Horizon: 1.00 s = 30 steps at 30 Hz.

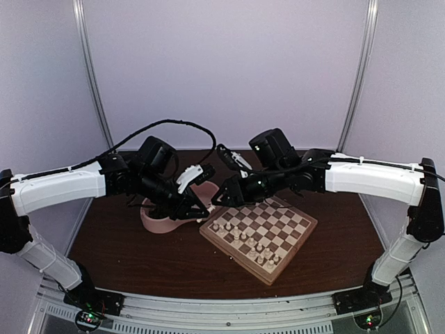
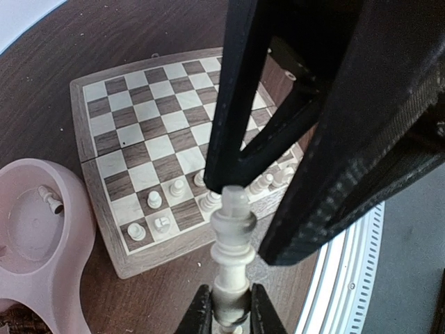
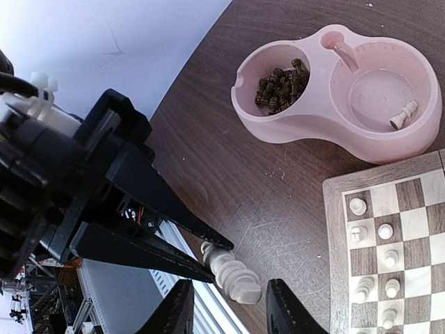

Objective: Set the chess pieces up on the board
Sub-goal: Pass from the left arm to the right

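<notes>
- Here, a pink dish [image 3: 306,118] at the upper right of the right wrist view holds dark pieces [image 3: 281,87].
- Left gripper [image 2: 233,316] pinches a tall cream-white chessman [image 2: 233,240] by its base, lower centre, in midair.
- Right gripper [image 3: 229,292] straddles it, parted, not touching.

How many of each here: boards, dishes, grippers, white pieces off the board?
Board: 1
Pink dish: 1
Grippers: 2, left gripper, right gripper
White pieces off the board: 2, one in the dish, one held in the air
Total: 6

left hand [image 2: 228,307] clamped shut, right hand [image 3: 229,306] fingers parted.
</notes>
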Available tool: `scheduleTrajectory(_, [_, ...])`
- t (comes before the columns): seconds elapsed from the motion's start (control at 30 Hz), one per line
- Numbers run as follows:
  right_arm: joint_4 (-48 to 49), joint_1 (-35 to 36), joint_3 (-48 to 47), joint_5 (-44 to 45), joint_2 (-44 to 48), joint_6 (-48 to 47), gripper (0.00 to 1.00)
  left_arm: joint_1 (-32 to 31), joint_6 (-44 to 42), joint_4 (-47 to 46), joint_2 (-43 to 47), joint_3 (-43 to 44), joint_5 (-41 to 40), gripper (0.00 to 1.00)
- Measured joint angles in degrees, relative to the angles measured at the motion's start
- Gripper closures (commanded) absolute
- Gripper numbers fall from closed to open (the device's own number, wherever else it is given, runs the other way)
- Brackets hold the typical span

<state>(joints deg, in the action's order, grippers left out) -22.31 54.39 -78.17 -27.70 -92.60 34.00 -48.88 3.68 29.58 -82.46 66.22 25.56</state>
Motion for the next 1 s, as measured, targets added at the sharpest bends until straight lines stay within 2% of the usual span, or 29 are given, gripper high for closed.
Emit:
scheduleTrajectory(0.07, [0.0, 0.0, 0.0, -0.2, -0.2, 0.2, 0.64, 0.0, 0.0, 0.0, 0.0, 0.0, 0.1, 0.87])
scheduleTrajectory(0.23, [0.3, 0.0, 0.0, -0.6, -0.2, 0.7, 0.78, -0.1, -0.2, 0.0, 0.2, 0.0, 0.4, 0.86])
scheduleTrajectory(0.33, [0.6, 0.0, 0.0, -0.7, -0.2, 1.0, 0.79, -0.1, -0.3, 0.0, 0.5, 0.0, 0.5, 0.86])
scheduleTrajectory(0.47, [1.2, -0.1, 0.0, -0.8, -0.2, 1.4, 0.77, -0.1, -0.4, 0.0, 0.5, 0.0, 0.6, 0.86])
scheduleTrajectory(0.63, [1.5, -0.2, 0.2, -0.9, -0.2, 1.9, 0.64, -0.1, -0.4, 0.0, 0.9, 0.0, 0.6, 0.86])
scheduleTrajectory(0.7, [1.7, -0.2, 0.4, -1.0, -0.2, 2.0, 0.62, -0.1, -0.4, 0.0, 1.2, 0.0, 0.6, 0.86])
scheduleTrajectory(0.8, [1.8, -0.2, 0.5, -1.0, -0.2, 2.2, 0.66, -0.1, -0.4, 0.0, 1.5, 0.0, 0.8, 0.86])
scheduleTrajectory(1.0, [2.3, -0.2, 0.6, -1.3, -0.2, 2.4, 0.87, -0.1, -0.4, 0.0, 1.5, 0.0, 0.9, 0.84])
